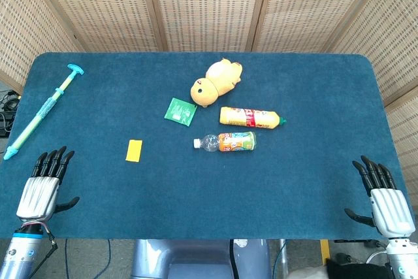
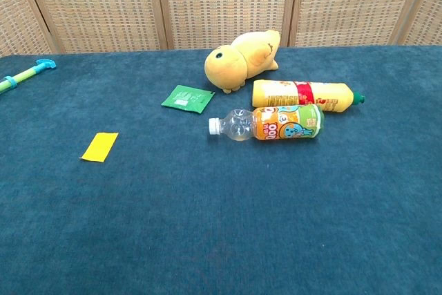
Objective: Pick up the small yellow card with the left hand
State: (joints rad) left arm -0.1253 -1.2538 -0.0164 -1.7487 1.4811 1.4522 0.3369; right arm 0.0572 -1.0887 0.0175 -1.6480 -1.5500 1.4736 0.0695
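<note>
Nothing is grasped yet; the task appears to stand at its opening step, the reach. The left hand [image 1: 44, 184] rests at the near left edge of the tabletop [image 1: 196, 200], fingers [image 1: 53, 160] extended, slightly apart and empty. The right hand [image 1: 385, 197] sits likewise at the near right edge, fingers apart, holding nothing. The small yellow card [image 1: 134, 150] lies flat ahead of the left fingers and toward the centre, well apart from them. The next move probably calls for a forward, inward reach and a careful pinch at the card's thin edge. Beyond lie an orange drink bottle [image 1: 227, 142], a green packet [image 1: 180, 110] and a yellow plush toy [image 1: 215, 81].
</note>
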